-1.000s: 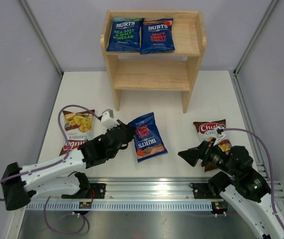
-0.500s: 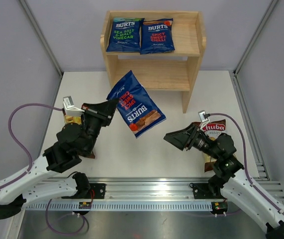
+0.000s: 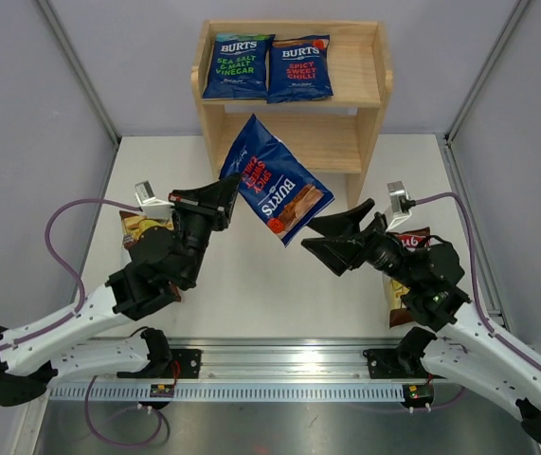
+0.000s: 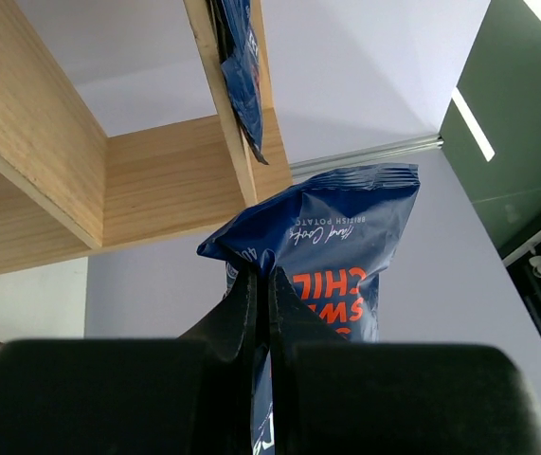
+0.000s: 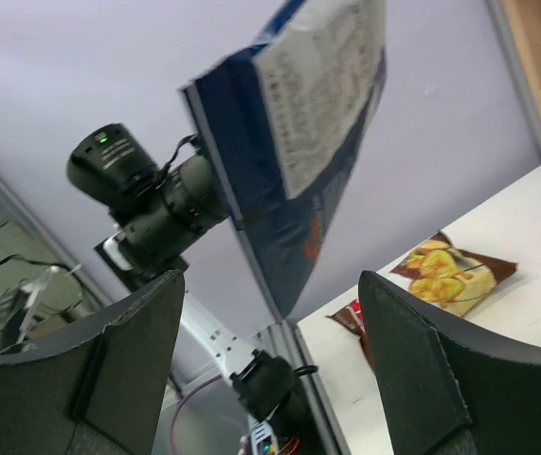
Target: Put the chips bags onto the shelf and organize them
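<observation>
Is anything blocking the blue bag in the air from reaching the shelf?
Nothing visible does. The bag, pinched by the left hand, hangs just in front of the shelf with open air between. The open right hand sits on the near side, out of that path.

The shelf (image 3: 346, 71) is a light-wood two-tier unit with raised side panels, standing at the far side of the table (image 3: 270, 294). On its top tier, toward the left end, two dark blue BURTS bags lie flat, side by side and touching: the vinegar bag (image 3: 235, 66) on the left and the chilli bag (image 3: 299, 68) on the right. A third blue bag (image 3: 275, 180), also spicy sweet chilli, hangs tilted in the air in front of the lower tier, pinched at one edge by the left gripper (image 3: 232, 194). Two brown Chuba bags lie on the table, well apart and each only partly seen: the left brown bag (image 3: 137, 227) and the right brown bag (image 3: 414, 239).
</observation>
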Robot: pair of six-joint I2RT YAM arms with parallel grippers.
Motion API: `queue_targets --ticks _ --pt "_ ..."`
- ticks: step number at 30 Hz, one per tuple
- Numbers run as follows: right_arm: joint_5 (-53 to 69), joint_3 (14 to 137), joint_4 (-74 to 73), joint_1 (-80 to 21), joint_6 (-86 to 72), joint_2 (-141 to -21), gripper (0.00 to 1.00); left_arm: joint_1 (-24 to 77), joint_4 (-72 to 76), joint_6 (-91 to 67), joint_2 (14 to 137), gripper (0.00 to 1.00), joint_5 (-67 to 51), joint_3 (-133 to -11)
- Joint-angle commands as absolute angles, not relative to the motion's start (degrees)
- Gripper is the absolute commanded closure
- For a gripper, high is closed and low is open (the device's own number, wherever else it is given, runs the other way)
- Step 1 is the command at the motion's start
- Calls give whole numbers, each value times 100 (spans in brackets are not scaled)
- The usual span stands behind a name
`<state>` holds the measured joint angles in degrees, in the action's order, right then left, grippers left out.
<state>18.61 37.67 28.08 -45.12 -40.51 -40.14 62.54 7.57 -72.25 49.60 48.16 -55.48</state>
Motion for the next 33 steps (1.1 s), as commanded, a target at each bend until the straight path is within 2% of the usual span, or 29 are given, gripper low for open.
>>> queue_targets --ticks 1,5,15,26,33 --pt "1205 4078 2743 -4553 -3367 -4210 19 6328 1274 -7725 4939 100 5291 -5713" --pt "888 4244 2689 -4553 -3120 -4333 21 6425 1161 -7901 4983 100 5422 -5739" --pt "1081 4553 2804 -4667 -2944 -4693 28 6679 941 -7963 5098 100 5757 -5783" --pt "537 4474 2971 -4667 -3155 -4667 50 6750 949 -8147 5124 100 5722 -5590" --pt "264 4456 2883 -4667 -3225 -4676 59 6768 888 -8244 4984 100 5766 -5406"
